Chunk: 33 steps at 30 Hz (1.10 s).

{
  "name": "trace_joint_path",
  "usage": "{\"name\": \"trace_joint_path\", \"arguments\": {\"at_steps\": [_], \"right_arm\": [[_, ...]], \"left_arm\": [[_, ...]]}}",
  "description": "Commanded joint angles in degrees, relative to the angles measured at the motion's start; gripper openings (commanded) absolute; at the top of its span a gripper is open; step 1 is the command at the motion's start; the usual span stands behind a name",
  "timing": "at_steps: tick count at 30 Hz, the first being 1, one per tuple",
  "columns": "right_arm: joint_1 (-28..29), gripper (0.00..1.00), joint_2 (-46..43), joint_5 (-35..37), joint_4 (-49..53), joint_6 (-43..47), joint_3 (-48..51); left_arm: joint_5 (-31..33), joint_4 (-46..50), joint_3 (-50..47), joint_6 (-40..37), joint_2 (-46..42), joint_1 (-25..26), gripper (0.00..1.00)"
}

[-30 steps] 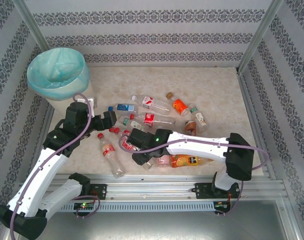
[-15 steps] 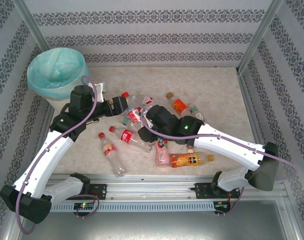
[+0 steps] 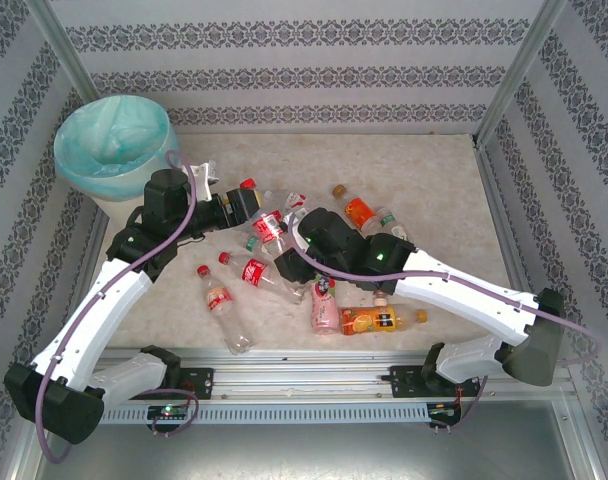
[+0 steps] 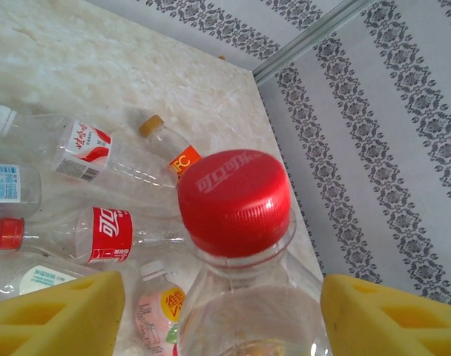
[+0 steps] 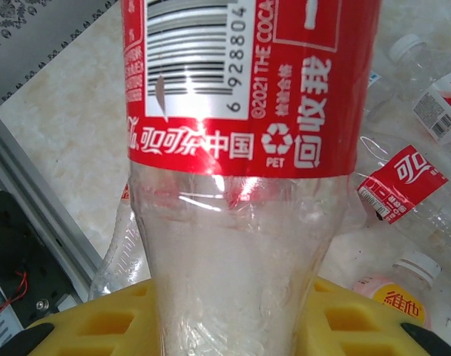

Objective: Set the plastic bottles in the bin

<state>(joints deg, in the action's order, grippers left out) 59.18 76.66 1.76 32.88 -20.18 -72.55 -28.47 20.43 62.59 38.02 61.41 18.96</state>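
Note:
A clear plastic bottle (image 3: pixel 267 226) with a red label and red cap is held off the table between both arms. My right gripper (image 3: pixel 292 238) is shut on its lower body (image 5: pixel 240 245), yellow pads pressed against both sides (image 5: pixel 229 322). My left gripper (image 3: pixel 240 206) straddles the neck under the red cap (image 4: pixel 235 202). It is open, with a gap between each pad and the bottle (image 4: pixel 224 315). The cream bin (image 3: pixel 69 170) with a teal bag stands at the back left. More bottles lie on the table: two clear red-labelled ones (image 3: pixel 254 272), (image 3: pixel 220 306), a pink one (image 3: pixel 327 312) and an orange one (image 3: pixel 374 322).
More bottles lie behind the right arm, among them an orange one with a brown cap (image 3: pixel 354 210) and a clear one (image 3: pixel 396 230). Patterned walls close the table on three sides. A metal rail (image 3: pixel 314 375) runs along the near edge.
The right gripper lifted the red-labelled bottle from the front of the pile toward the back. The left gripper swung right to its cap end, and its jaws have narrowed.

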Motion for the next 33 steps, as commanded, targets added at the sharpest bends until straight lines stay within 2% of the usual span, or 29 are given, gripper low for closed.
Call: {"name": "trace_joint_path", "arguments": {"at_steps": [1, 6, 11, 18, 19, 21, 23, 25, 29, 33], "right_arm": [[1.0, 0.37, -0.5, -1.8, -1.3, 1.8, 0.2], [1.3, 0.36, 0.4, -2.1, -1.4, 2.5, -0.2], [1.8, 0.36, 1.1, -2.4, -0.9, 3.2, -0.9], [1.9, 0.38, 2.6, -2.3, 0.3, 4.3, -2.4], [1.9, 0.41, 2.8, -2.0, 0.6, 4.5, -2.8], [1.9, 0.57, 3.1, -0.1, 1.3, 4.8, -4.1], [1.8, 0.74, 3.5, 2.1, 2.1, 5.2, -5.6], [1.6, 0.86, 3.6, 4.4, 2.4, 6.3, -7.3], [1.0, 0.91, 2.7, 7.6, 1.9, 9.8, -10.3], [0.9, 0.95, -0.3, 11.3, -0.5, 14.3, -10.7]], "left_arm": [[-0.2, -3.7, -0.5, 1.2, -0.2, -0.8, 0.67], [0.6, -3.6, -0.6, 0.9, -0.5, -0.9, 0.6], [1.8, -3.0, -0.8, 0.0, -1.3, -1.1, 0.35], [3.9, -1.9, 0.0, -1.7, -1.5, -1.2, 0.11], [4.4, -1.7, 0.2, -1.9, -1.5, -1.3, 0.08], [6.2, -1.3, 1.2, -2.2, -1.5, -1.5, 0.0], [8.3, -1.1, 2.6, -2.5, -1.6, -1.9, 0.0], [10.7, -1.8, 4.6, -3.2, -1.7, -2.4, 0.0], [13.4, -3.5, 11.1, -6.2, 0.0, -3.7, 0.0], [16.8, -2.3, 20.9, -13.1, 2.9, -4.7, 0.0]]}}
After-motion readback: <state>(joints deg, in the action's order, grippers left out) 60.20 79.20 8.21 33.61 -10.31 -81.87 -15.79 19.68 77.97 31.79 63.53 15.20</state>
